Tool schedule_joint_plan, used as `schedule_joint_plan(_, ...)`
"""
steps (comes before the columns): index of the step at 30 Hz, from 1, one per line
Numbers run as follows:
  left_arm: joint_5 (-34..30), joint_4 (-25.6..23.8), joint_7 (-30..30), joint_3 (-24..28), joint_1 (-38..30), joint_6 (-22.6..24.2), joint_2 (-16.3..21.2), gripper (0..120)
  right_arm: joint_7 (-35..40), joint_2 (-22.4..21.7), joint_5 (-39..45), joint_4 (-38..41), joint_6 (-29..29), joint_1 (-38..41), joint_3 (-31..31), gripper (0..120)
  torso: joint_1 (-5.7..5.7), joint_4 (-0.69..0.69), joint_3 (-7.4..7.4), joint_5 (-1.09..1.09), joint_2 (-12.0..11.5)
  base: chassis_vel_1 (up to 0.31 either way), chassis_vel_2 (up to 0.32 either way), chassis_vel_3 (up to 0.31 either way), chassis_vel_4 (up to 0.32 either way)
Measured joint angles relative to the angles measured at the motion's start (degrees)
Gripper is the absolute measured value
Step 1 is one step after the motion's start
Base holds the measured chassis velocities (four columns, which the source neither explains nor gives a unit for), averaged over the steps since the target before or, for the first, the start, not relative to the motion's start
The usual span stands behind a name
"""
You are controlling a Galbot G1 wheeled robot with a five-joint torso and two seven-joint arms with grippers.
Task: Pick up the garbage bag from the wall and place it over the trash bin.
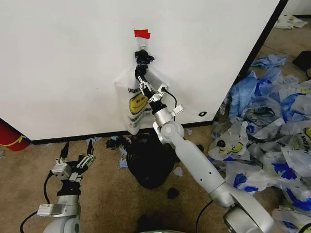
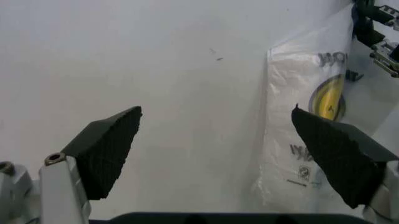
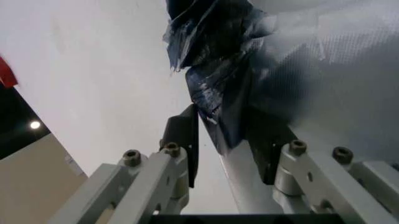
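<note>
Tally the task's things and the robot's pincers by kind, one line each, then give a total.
Garbage bag hanging on the wall: 1
Trash bin on the floor below it: 1
Pincers: 2, the right pincer up at the bag's dark top, the left pincer low and open
Total: 4, not counting the wall

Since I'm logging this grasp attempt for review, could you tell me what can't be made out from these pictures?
- Head view: the metal hook under the red tape is mostly hidden by the garbage bag's bunched top.
- Head view: the right gripper reaches that top; how much plastic its pads pinch is too small to tell.
- Head view: the trash bin's rim is unreadable, dark and partly behind the right arm.
- Left wrist view: the bag's print is cut by the open left gripper's pad.
</note>
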Motion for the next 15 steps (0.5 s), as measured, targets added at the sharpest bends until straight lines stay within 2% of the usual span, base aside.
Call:
schedule_joint_plan(3, 0.1, 0.1, 0.0, 0.1, -0.1, -0.1, 0.0, 93, -0.2, -0.1, 0.0, 0.0, 0.0, -0.1, 0.1, 19, 0.00, 0.00, 0.00, 0.00, 0.0, 0.000, 0.000, 0.000, 0.000)
schedule_joint_plan(11, 0.4, 0.6, 0.0, 0.2, -0.4, -0.4, 0.0, 93, -0.4, -0.5, -0.2, -0.2, 0.3, -0.4, 0.2, 15, 0.00, 0.00, 0.00, 0.00, 0.0, 0.000, 0.000, 0.000, 0.000)
schedule_joint_plan(15, 0.6, 0.7, 0.0, 0.2, -0.4, -0.6, 0.0, 93, -0.4, -0.7, -0.2, -0.3, 0.4, -0.4, 0.3, 4, 0.00, 0.00, 0.00, 0.00, 0.0, 0.000, 0.000, 0.000, 0.000)
